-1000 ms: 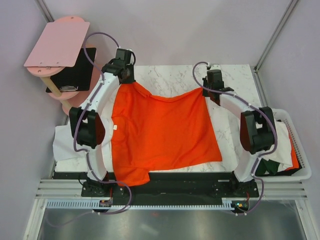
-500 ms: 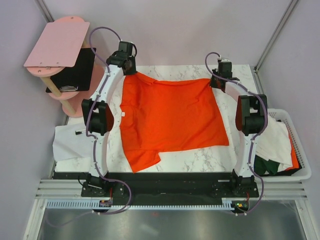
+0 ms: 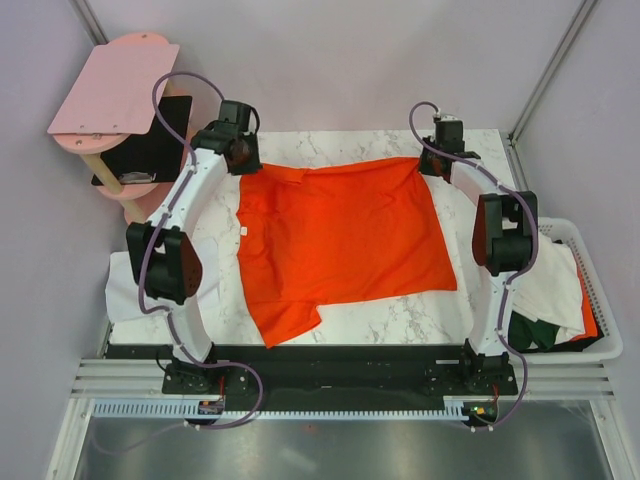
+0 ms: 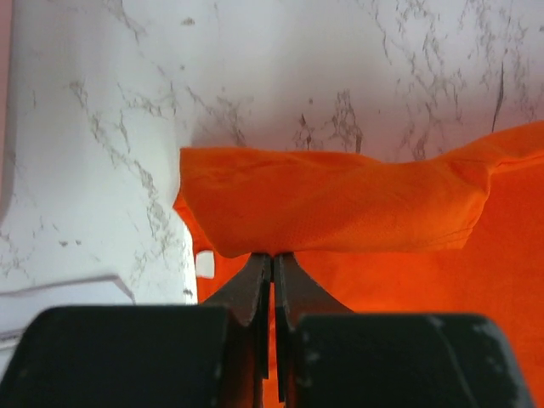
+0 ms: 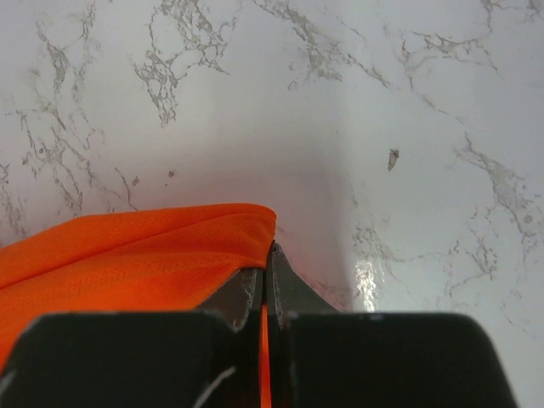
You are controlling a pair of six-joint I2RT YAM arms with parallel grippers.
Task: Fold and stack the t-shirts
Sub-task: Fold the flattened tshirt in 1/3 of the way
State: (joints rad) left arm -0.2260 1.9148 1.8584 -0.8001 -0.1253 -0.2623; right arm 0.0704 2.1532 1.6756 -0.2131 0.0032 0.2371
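Fingers (image 4: 252, 286) of the left gripper (image 4: 272, 270) and right gripper (image 5: 266, 270) pinched the orange t-shirt (image 3: 340, 235) tight at the table's (image 3: 350, 146) far edge.

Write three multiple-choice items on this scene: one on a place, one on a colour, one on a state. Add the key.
1. Where is the white basket relative to the table?
A. On its middle.
B. Beside its right edge.
C. Beyond its far edge.

2. What colour is the t-shirt spread on the table?
A. White.
B. Dark green.
C. Orange-red.

3. How do the left gripper and right gripper stand?
A. Both open above the t-shirt.
B. Left shut, right open.
C. Both shut on the t-shirt's far edge.

Key:
1 B, the overhead view shows the basket off the right side.
2 C, its fabric is plainly orange-red.
3 C, each wrist view shows closed jaws pinching orange fabric.
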